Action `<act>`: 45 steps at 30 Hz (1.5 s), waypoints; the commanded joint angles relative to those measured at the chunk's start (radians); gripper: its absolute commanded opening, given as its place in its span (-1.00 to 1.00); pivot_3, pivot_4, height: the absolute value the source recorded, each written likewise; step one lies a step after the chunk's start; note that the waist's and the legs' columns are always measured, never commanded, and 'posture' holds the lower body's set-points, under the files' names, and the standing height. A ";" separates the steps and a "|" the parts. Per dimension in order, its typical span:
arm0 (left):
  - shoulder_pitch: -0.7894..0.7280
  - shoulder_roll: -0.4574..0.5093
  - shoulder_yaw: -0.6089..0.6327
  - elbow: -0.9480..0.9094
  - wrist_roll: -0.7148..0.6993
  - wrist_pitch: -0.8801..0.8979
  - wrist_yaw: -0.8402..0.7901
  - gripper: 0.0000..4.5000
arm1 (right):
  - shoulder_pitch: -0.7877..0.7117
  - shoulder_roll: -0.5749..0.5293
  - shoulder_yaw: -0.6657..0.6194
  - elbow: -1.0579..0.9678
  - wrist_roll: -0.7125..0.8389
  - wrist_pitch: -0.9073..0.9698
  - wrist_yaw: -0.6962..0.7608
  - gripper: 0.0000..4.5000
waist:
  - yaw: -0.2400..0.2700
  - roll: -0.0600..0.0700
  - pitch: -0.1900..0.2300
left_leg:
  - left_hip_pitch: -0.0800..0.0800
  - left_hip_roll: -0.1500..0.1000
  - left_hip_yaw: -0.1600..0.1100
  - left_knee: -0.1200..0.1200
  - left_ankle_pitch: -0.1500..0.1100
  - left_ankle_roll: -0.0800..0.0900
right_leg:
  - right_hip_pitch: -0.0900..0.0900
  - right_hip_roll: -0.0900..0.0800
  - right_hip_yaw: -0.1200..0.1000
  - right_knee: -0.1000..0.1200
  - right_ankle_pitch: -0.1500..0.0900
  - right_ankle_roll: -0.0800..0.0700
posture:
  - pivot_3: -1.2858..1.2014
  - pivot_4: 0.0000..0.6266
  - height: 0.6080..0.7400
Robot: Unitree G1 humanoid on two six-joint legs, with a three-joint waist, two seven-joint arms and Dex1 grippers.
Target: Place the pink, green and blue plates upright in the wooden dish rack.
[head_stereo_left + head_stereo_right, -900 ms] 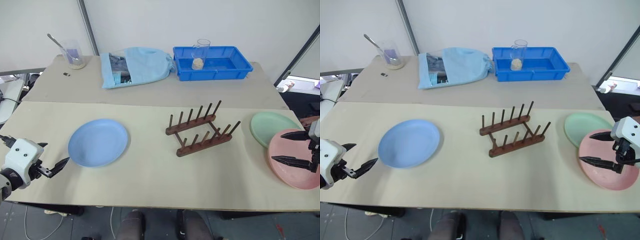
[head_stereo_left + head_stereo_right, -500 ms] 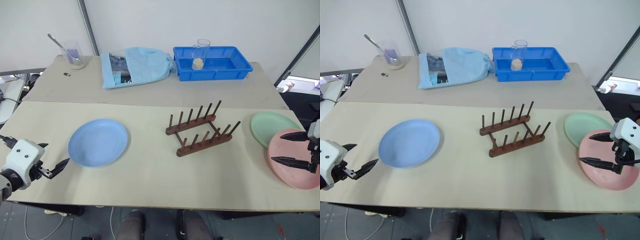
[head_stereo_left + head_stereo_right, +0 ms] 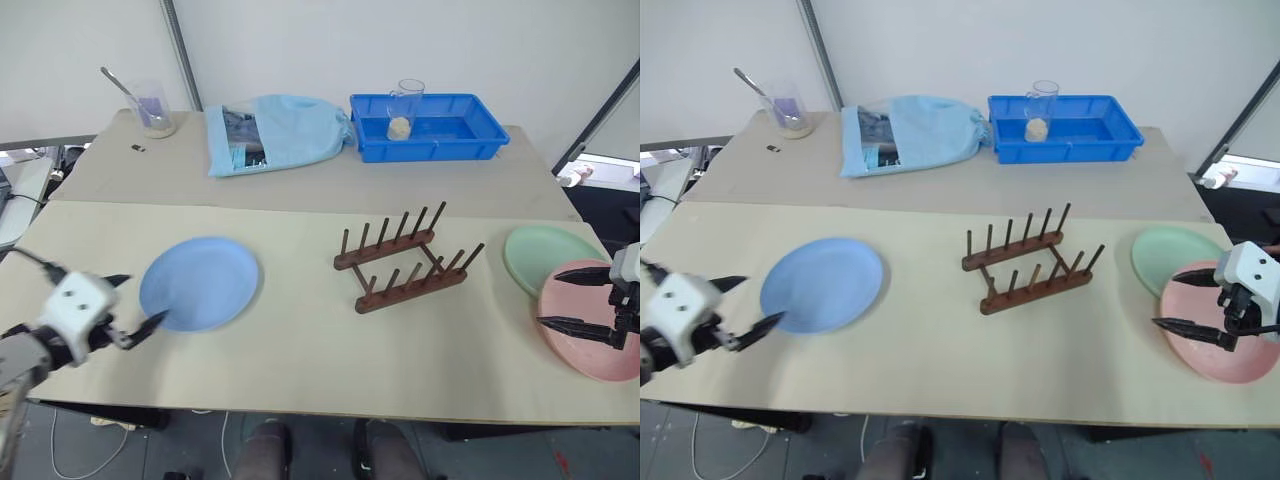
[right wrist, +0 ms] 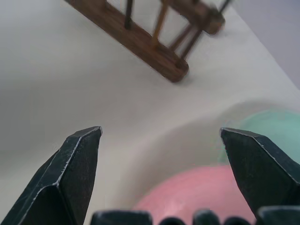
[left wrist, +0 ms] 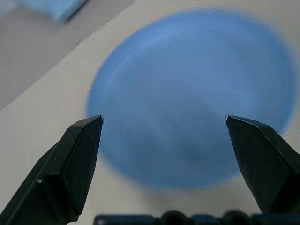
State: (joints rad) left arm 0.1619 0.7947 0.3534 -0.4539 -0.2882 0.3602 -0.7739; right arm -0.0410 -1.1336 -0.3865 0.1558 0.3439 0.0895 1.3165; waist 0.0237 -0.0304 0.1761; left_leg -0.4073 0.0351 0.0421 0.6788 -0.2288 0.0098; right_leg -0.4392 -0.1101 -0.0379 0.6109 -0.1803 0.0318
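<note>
The blue plate (image 3: 199, 284) lay flat on the table (image 3: 300, 340), directly ahead of the left gripper (image 3: 128, 308), whose two black fingers were spread wide with nothing between them; the lower fingertip was just at the near rim of the plate, and I cannot tell if it touched it. The wooden dish rack (image 3: 405, 259) stood in the middle of the table with no plate between its pegs, well apart from both grippers. The pink plate (image 3: 597, 318) lay flat under the right gripper (image 3: 567, 297), which hung over it, also spread wide and holding nothing. The green plate (image 3: 545, 255) lay just beyond this gripper, and the pink plate overlapped its near edge. Far behind the rack were a blue tray (image 3: 430, 125) with a glass cup (image 3: 402, 107) in it, a light blue cloth bag (image 3: 275, 131), and a beaker (image 3: 152, 107) with a spoon.
</note>
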 commanded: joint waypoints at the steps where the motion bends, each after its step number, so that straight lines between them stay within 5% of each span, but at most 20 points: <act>1: -0.105 -0.067 -0.167 -0.105 -0.044 0.102 0.049 1.00 | 0.053 0.005 -0.104 -0.152 0.068 0.084 -0.029 0.99 | 0.003 0.000 0.000 | 0.000 0.000 0.000 0.000 0.000 0.001 | 0.000 0.000 0.000 0.000 0.000 0.000 | 0.03 -0.52 0.77; 9: -0.351 -0.340 -0.530 0.091 0.110 0.071 0.182 1.00 | 0.239 0.067 -0.276 -0.554 0.215 0.390 -0.120 0.99 | 0.016 0.001 -0.001 | 0.001 -0.001 -0.001 0.001 0.005 0.008 | 0.002 0.003 0.002 0.000 0.003 0.005 | 0.03 -0.52 0.77; 15: -0.439 -0.480 -0.688 0.301 0.205 -0.059 0.181 1.00 | 0.338 0.094 -0.389 -0.678 0.241 0.512 -0.150 0.99 | 0.017 0.001 -0.001 | 0.000 -0.001 -0.002 0.003 0.005 0.008 | 0.003 0.003 0.003 0.000 0.001 0.001 | 0.03 -0.52 0.77; 28: -0.563 -0.671 -0.757 0.633 0.230 -0.223 0.136 1.00 | 0.415 0.122 -0.471 -0.771 0.259 0.575 -0.157 0.99 | 0.015 0.001 -0.001 | -0.001 -0.002 -0.003 0.003 0.005 0.008 | 0.003 0.003 0.003 0.000 0.001 0.001 | 0.03 -0.52 0.77; 31: -0.586 -0.707 -0.760 0.694 0.246 -0.246 0.150 0.65 | 0.412 0.120 -0.473 -0.785 0.269 0.585 -0.163 1.00 | 0.021 0.001 -0.001 | -0.001 -0.003 -0.003 0.004 0.005 0.008 | 0.004 0.003 0.003 0.000 0.001 0.002 | 0.03 -0.52 0.77; 37: -0.604 -0.728 -0.748 0.738 0.253 -0.271 0.129 -0.55 | 0.423 0.127 -0.485 -0.801 0.275 0.592 -0.166 1.00 | 0.020 0.000 -0.001 | -0.001 -0.004 -0.005 0.005 0.005 0.008 | 0.006 0.003 0.003 -0.002 0.001 0.002 | 0.03 -0.52 0.77; 45: -0.631 -0.616 -0.761 0.664 0.171 -0.302 -0.149 -0.61 | 0.513 0.160 -0.557 -0.847 0.268 0.605 -0.144 1.00 | 0.017 0.001 -0.002 | -0.002 -0.003 -0.006 0.005 0.005 0.008 | 0.005 0.004 0.002 -0.001 0.001 0.001 | 0.03 -0.52 0.77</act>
State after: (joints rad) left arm -0.4417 0.1695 -0.3914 0.2490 -0.0874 0.0721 -0.8354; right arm 0.4599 -0.9820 -0.8873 -0.6579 0.6104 0.6887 1.1600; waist 0.0403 -0.0292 0.1746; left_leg -0.4093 0.0323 0.0360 0.6834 -0.2242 0.0181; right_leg -0.4348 -0.1060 -0.0360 0.6101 -0.1796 0.0330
